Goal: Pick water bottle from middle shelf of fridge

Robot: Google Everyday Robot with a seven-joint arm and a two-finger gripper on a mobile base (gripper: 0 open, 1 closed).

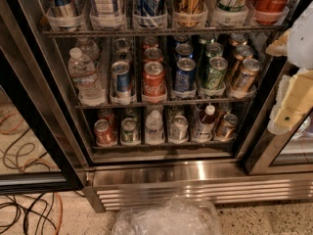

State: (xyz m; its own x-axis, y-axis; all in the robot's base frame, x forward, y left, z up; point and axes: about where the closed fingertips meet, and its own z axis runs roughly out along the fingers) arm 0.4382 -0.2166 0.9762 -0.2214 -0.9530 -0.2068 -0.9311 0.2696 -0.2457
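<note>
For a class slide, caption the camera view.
The gripper hangs right of the fridge; the water bottle stands leftmost on the middle shelf.

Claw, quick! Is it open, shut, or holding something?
Claw: at the right edge of the view, apart from the water bottle standing on the middle shelf; it is open.

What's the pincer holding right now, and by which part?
Nothing visible. The pincer is at the right edge, apart from the water bottle, which stands untouched at the left end of the middle shelf.
</note>
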